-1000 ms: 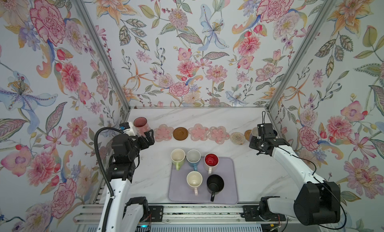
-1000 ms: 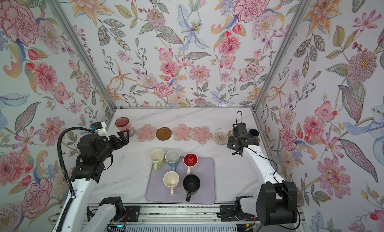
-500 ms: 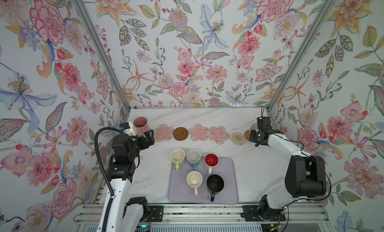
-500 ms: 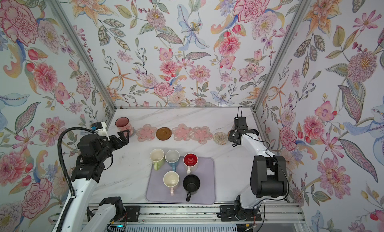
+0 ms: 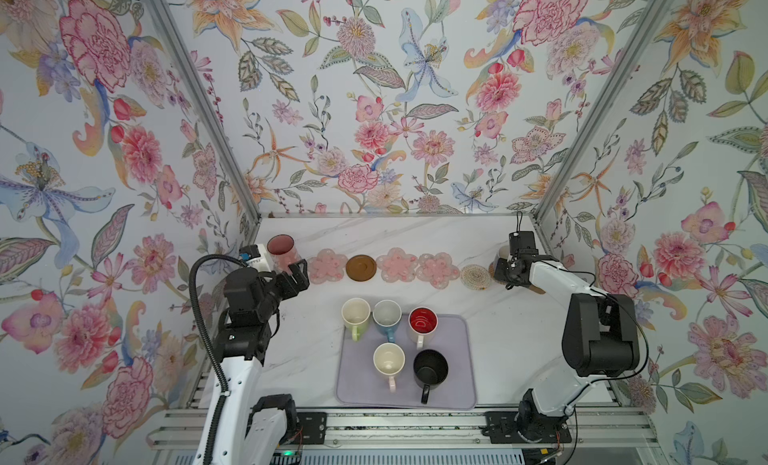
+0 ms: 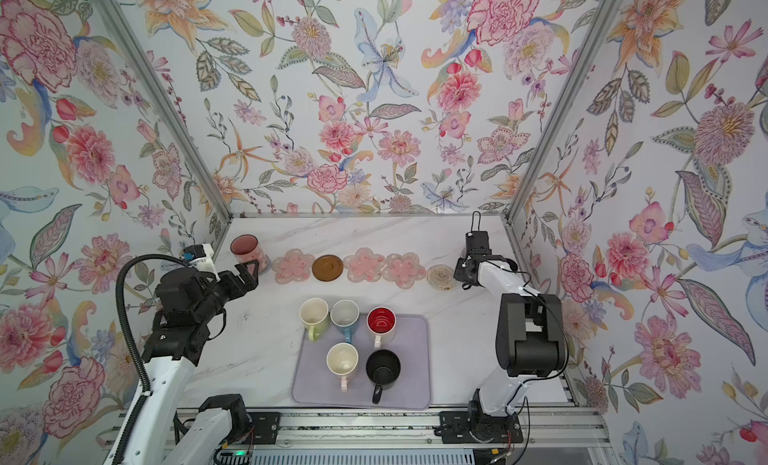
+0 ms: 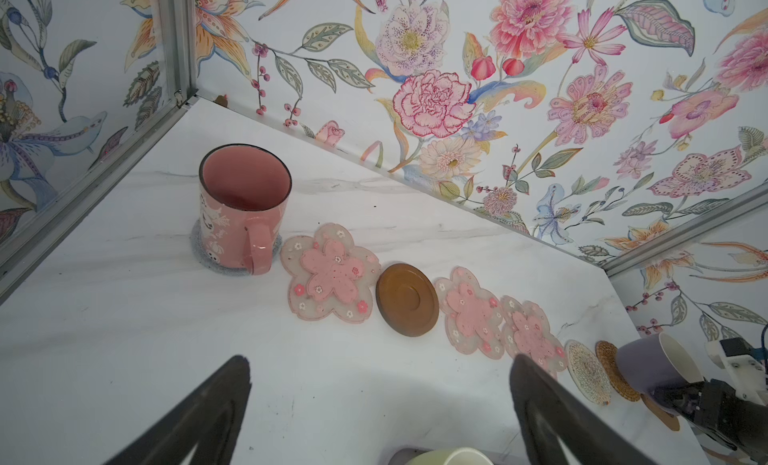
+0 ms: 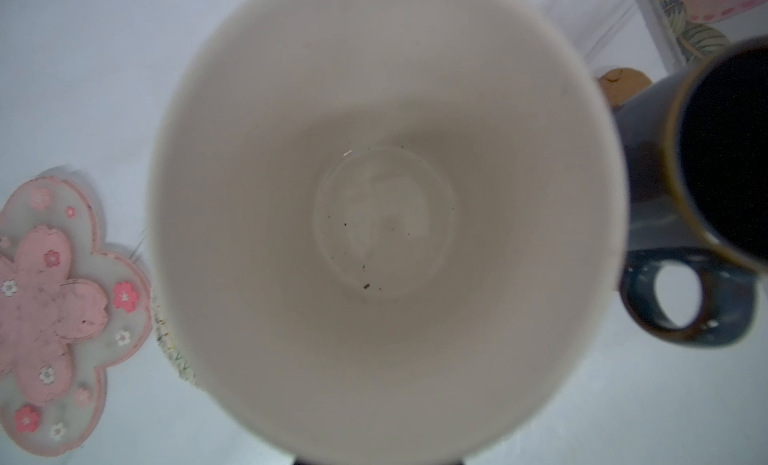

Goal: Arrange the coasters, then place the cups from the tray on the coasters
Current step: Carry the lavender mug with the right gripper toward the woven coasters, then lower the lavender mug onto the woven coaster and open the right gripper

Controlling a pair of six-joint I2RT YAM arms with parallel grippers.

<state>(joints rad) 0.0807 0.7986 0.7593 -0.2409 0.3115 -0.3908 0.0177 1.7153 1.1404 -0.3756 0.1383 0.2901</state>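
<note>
light: bright, even | shadows: soft, faint | right wrist view: close mug (image 8: 374,213) out of focus

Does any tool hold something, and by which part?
The right tool is shut on the lavender mug; the held part is hidden. The open left tool holds nothing.

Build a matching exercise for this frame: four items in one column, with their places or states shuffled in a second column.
Items
1. tall pink mug
2. lavender mug
3. black mug
4. brown disc coaster

Places or states
A. on the tray
B. bare, between two pink flower coasters
C. gripped by the right pincer
D. standing on the grey round coaster

Pairs: 1-D, 2-C, 3-A, 4-B
</note>
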